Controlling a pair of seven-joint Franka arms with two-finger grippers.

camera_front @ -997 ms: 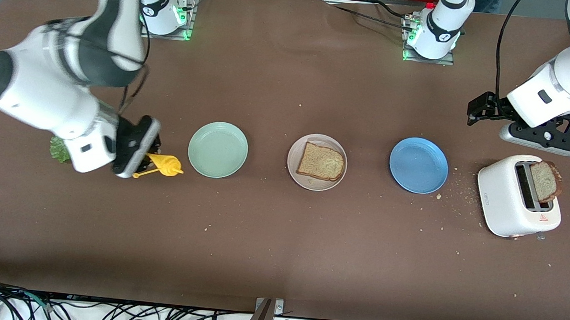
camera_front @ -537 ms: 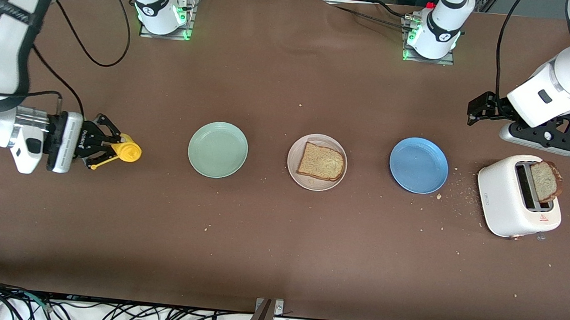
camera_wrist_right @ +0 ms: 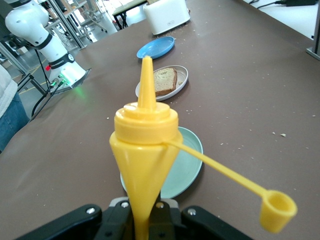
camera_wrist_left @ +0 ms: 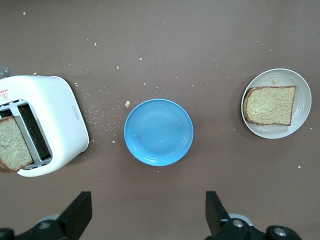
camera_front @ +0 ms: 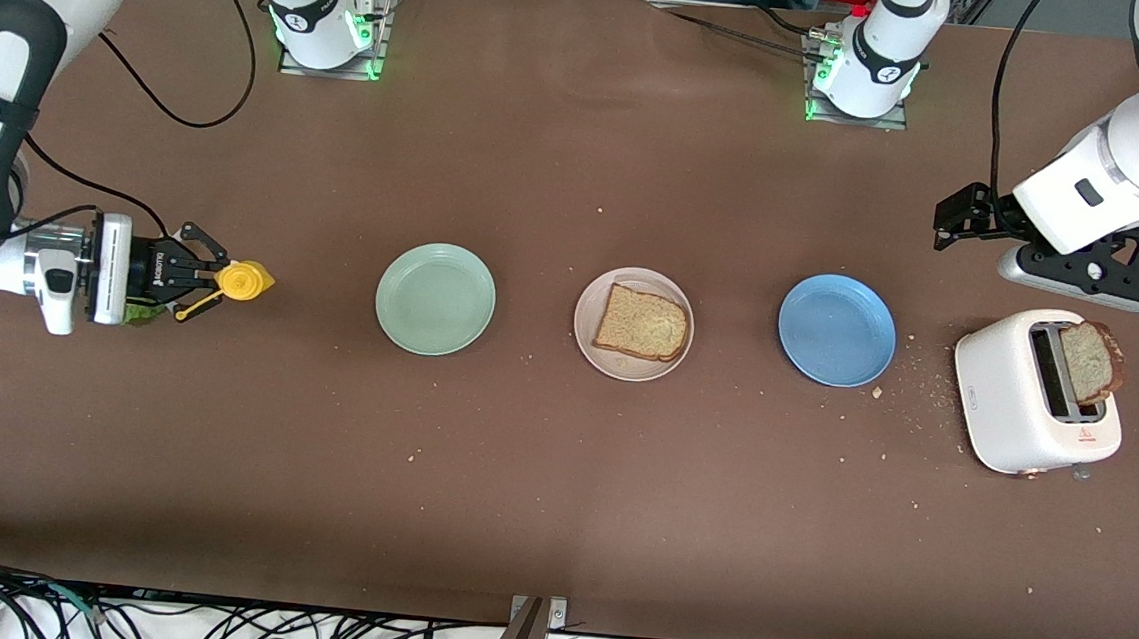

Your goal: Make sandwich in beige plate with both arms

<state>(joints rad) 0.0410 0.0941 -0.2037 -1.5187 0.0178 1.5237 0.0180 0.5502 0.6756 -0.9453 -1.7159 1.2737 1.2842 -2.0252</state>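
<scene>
Right tool [camera_front: 193, 283] squeezes the yellow bottle [camera_front: 241, 282] with its cap dangling, so sauce could drip on the counter [camera_front: 556, 509]; left tool [camera_front: 952, 226] waits wide open near the toaster [camera_front: 1010, 400]

Both arms: glossy white shells w/ black joint bands, black cables trailing. Right arm [camera_front: 6, 70] has grey lettering on its black band. Left arm [camera_front: 1133, 148] ends in a black bracket. Bases on metal plates, green LEDs, red caps.
</scene>
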